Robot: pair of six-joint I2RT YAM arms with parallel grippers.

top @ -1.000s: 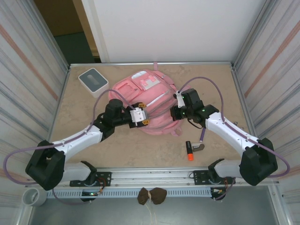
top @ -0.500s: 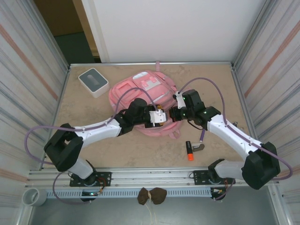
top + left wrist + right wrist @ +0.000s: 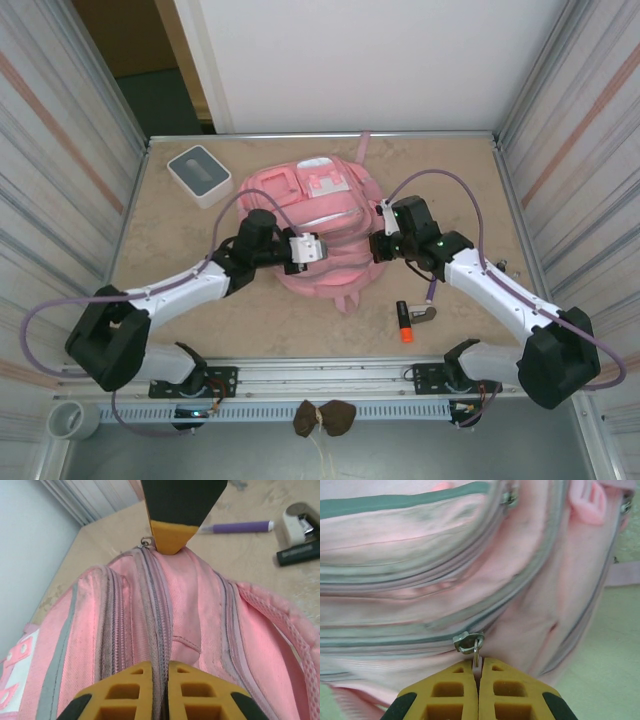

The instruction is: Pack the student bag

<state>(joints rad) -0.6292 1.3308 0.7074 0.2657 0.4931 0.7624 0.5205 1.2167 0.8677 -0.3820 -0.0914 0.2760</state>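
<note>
Right gripper [image 3: 479,669] pinched shut on little zip pull [image 3: 476,656]. Left gripper [image 3: 160,672] pinched shut on zip seam [image 3: 161,630] of student bag [image 3: 322,205], which lay mid-table, toward far side. I thought: hold seam tight with left, pull right slowly along zip line, no yanking, or pull could slip out.

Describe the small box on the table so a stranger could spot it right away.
Start at the big pink backpack in the middle of the table. Look toward the table's far-left corner: the small box sits there alone, square, white-sided with a grey top.
</note>
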